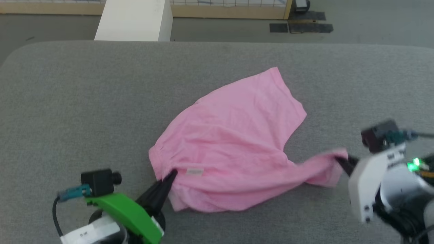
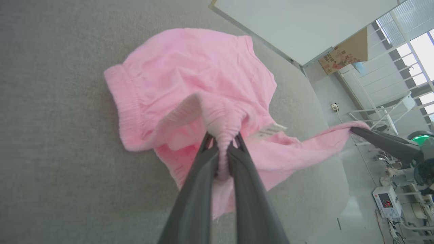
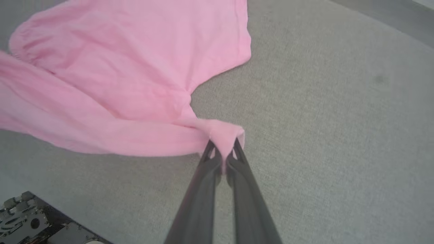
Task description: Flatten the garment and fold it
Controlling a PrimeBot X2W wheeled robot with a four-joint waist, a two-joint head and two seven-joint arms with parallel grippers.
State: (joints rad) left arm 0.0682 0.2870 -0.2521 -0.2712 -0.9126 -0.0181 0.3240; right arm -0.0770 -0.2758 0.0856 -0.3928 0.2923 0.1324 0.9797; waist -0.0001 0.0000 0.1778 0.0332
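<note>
Our left gripper [image 2: 222, 140] sits closest, right under its wrist cam. Both fingers are squeezed together on a bunch of gathered waistband [image 2: 123, 101], w/ nothing btwn them but cloth. The white label [image 2: 273, 128] pokes out just beside that pinch.

Over to the right wrist cam: the right gripper [image 3: 222, 150] is likewise clamped tight, on a small fold at the tip of a long drawn-out strip. Hem or waistband there? We can't tell.

Why hold it so? Two pinches well apart on the near edge let us pull the pink shorts [image 1: 230, 135] taut btwn them, which is the flattening step as we read it. No fold has been made yet. The near edge runs stretched from one grip to the other, while the rest lies rumpled and creased behind it, one leg pointing away from us.

Now the poses, from the head cam. The left gripper [image 1: 172, 174] comes in from the lower left, fingers angled up and to the right, held up off the table at the cloth's near-left corner. The right gripper [image 1: 340, 160] reaches in from the right edge, fingers pointing left, w/ the strip looking a bit lifted.

The shorts sit mid-table [image 1: 67, 101], on the grey cover and somewhat toward our side.
</note>
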